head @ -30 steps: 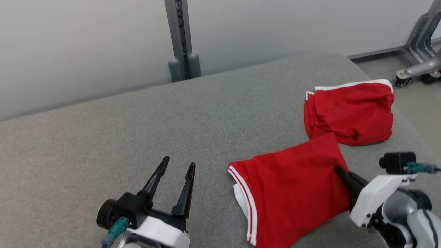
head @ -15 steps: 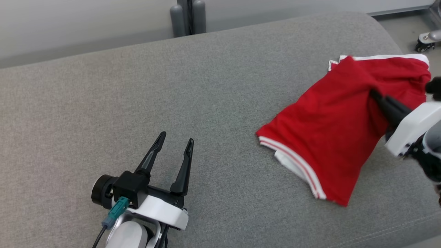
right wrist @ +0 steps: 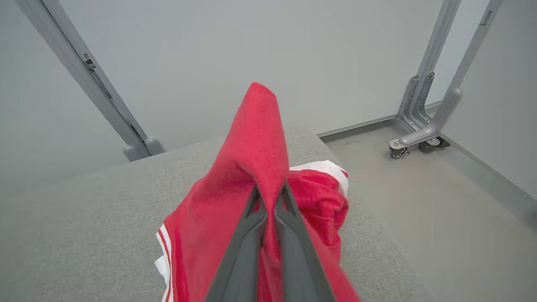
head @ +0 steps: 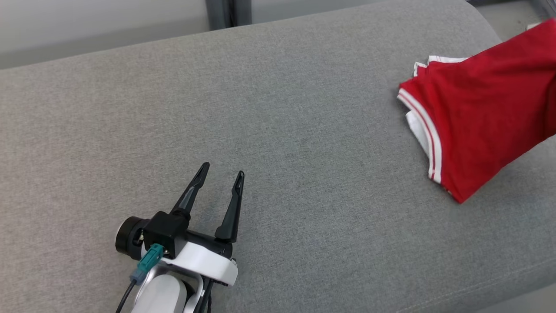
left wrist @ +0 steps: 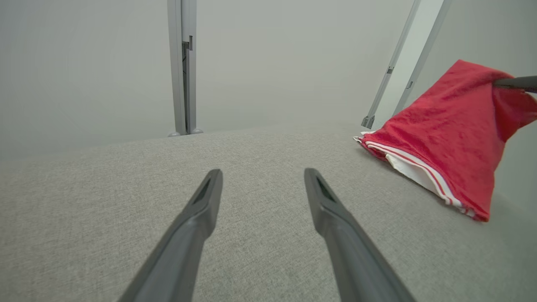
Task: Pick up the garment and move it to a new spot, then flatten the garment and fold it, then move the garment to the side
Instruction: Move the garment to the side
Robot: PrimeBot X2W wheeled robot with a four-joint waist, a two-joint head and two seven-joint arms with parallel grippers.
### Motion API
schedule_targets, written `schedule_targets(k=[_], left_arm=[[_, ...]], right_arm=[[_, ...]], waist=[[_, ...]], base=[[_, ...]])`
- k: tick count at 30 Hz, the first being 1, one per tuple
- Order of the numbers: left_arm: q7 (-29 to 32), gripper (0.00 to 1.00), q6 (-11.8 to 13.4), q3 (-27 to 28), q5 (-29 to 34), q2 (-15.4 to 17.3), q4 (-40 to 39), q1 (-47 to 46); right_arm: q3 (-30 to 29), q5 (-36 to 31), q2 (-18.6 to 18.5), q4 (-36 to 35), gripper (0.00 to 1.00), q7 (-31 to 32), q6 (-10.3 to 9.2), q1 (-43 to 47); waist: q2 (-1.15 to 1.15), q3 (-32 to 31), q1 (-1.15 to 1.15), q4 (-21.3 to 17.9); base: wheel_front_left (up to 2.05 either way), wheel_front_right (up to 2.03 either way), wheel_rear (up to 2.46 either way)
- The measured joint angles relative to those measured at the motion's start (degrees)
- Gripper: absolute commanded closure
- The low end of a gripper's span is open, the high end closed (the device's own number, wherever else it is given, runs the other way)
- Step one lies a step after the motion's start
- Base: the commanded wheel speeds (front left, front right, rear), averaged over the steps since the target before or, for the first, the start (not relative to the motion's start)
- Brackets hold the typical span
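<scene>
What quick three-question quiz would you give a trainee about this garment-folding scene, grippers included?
1. True or false: the left gripper is open and empty.
2. Multiple choice: the red garment is pinched by A) the right gripper, B) the left gripper, C) nothing.
3. Fill in the blank: the trim along the garment's edge is ____.

Key: 1 true; 2 A; 3 white.
</scene>
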Motion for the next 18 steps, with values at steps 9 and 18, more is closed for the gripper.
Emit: schedule_targets(k=[9, 18], left_arm=[[0.00, 0.00, -0.08, -0.27, 0.05, -0.01, 0.59, -1.77], [0.00, 0.00, -0.31, -0.09, -0.87, 0.02, 1.42, -1.65]], right_arm=[[0.37, -2.31, 2.23, 11.21, 0.68, -5.36, 0.00, -4.05], [2.29, -4.89, 3.75, 17.47, 0.00, -10.57, 0.01, -5.69]], waist=[[0.00, 1.78, 0.00, -1.11], [0.00, 0.00, 0.00, -0.23]], base=[[0.00, 0.00, 0.00], [0.00, 0.00, 0.00]])
